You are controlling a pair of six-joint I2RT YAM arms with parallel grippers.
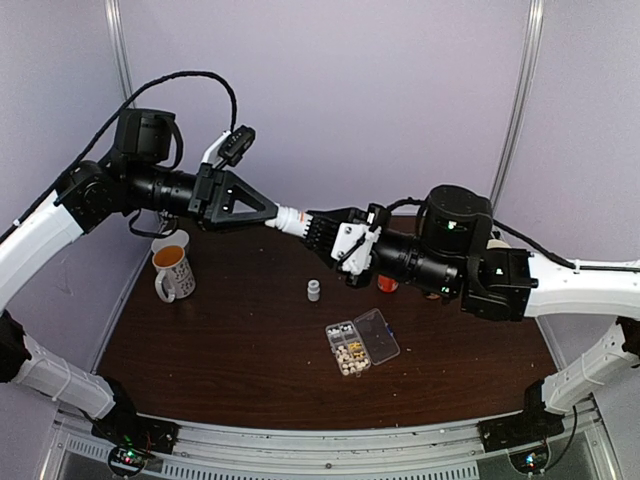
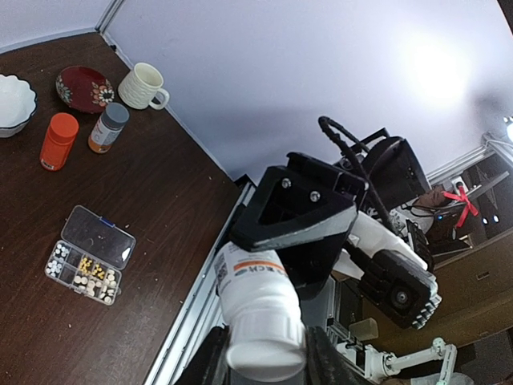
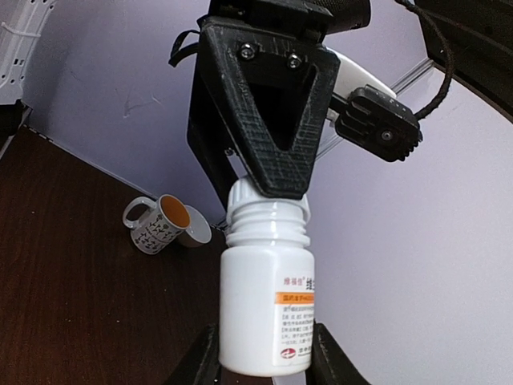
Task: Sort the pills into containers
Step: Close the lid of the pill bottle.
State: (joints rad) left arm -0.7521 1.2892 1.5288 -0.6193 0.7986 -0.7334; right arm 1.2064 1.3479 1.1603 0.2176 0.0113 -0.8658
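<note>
Two arms reach inward and meet in mid-air above the far half of the table (image 1: 230, 350).

Top view: the left forearm runs roughly level from the left, the right forearm from the right, wrists facing each other. The left gripper (image 1: 275, 214) is clamped on the cap end of a white bottle (image 1: 291, 220). The right gripper (image 1: 318, 227) is clamped on its body. The bottle lies on its side between them. The box (image 1: 336, 343) lies open on the table, well below both grippers, with its lid (image 1: 377, 335) folded out flat. The pills (image 1: 350, 358) lie in its cells (image 1: 341, 333). A small bottle (image 1: 313, 290) and a mug (image 1: 172, 270) stand apart from it.

Left wrist view: the left fingers (image 2: 210, 362) flank the cap, and the right gripper covers the label end. White and yellowish pills fill the box's near row.

Right wrist view: the right fingers (image 3: 331, 361) grip the labelled body, cap pointing up into the left gripper.
</note>
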